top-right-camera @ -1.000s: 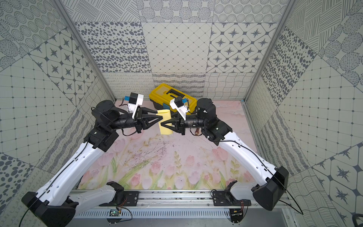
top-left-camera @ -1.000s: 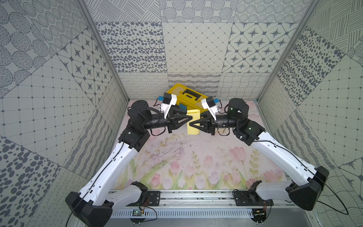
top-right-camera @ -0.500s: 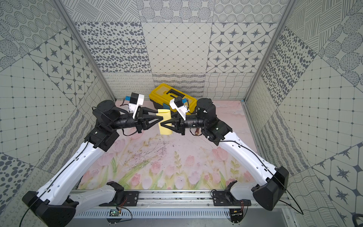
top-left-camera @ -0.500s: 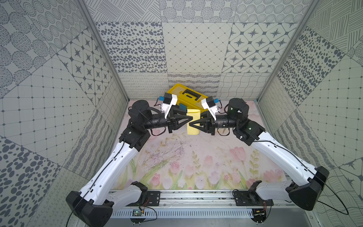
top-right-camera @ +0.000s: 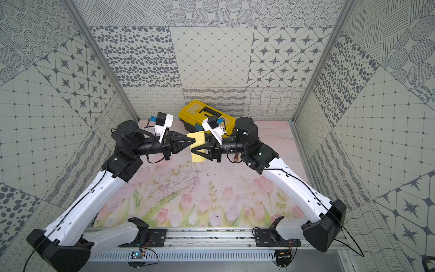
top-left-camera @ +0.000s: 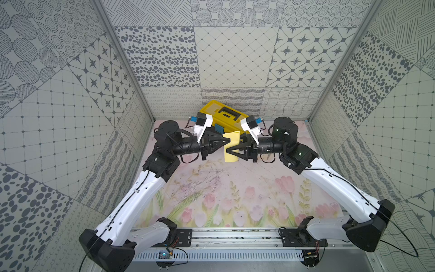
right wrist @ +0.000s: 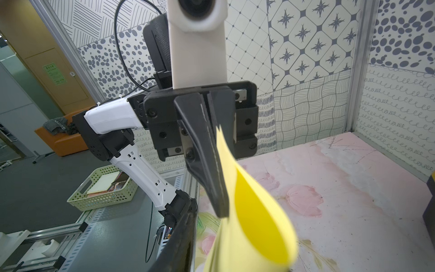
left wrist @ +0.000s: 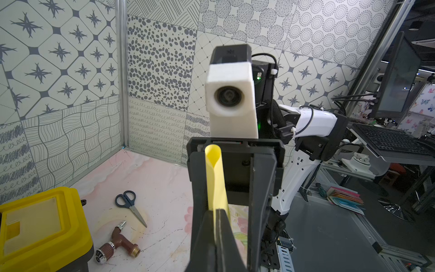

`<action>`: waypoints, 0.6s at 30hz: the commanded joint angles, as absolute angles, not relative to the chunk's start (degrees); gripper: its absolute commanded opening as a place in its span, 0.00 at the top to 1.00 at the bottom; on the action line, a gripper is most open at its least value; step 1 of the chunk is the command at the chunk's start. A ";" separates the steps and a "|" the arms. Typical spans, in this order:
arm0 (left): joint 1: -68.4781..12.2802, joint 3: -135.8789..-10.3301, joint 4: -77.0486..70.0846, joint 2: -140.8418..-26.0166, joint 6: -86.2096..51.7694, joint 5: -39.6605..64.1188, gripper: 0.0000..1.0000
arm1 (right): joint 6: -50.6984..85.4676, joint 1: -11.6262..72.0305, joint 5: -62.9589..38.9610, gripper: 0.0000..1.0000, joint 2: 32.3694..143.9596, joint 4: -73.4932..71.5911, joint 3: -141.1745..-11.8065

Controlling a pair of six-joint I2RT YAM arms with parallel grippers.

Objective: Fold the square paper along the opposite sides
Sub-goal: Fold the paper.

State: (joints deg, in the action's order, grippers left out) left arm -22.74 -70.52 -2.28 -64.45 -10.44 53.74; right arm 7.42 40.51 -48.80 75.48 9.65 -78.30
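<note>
The square paper (top-left-camera: 231,157) (top-right-camera: 199,156), pale yellow, hangs upright above the mat, bent over into a narrow loop (left wrist: 215,179) (right wrist: 255,223). My left gripper (top-left-camera: 228,140) (top-right-camera: 195,140) (left wrist: 217,212) is shut on the paper's left edge; in the right wrist view the left gripper (right wrist: 220,207) shows its two jaws pressed together. My right gripper (top-left-camera: 229,148) (top-right-camera: 196,147) faces it from the right and stands open. Its two fingers (left wrist: 261,188) stand apart on either side of the paper, which lies close to one of them. The right wrist view shows only one right finger (right wrist: 179,249).
A yellow-and-black toolbox (top-left-camera: 226,113) (top-right-camera: 204,113) (left wrist: 35,223) stands at the back wall just behind both grippers. Scissors (left wrist: 130,207) and a brown tap (left wrist: 117,245) (top-right-camera: 235,159) lie on the floral mat (top-left-camera: 223,188) beneath the right arm. Patterned walls close in three sides.
The left jaws have shut on the paper's edge. The right jaws have spread apart around the paper. Both arms stay almost where they were.
</note>
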 commanded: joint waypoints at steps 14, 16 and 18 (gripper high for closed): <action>-22.59 -69.79 -3.61 -64.11 -8.26 52.22 1.00 | 5.34 40.78 -35.57 0.65 69.90 9.58 -78.67; -22.59 -69.79 -3.30 -64.27 -8.28 52.14 1.00 | 5.28 40.78 -35.51 0.67 69.65 9.49 -78.60; -22.70 -69.71 -3.33 -64.38 -8.28 52.29 1.00 | 5.28 40.78 -35.29 0.68 69.52 9.40 -78.49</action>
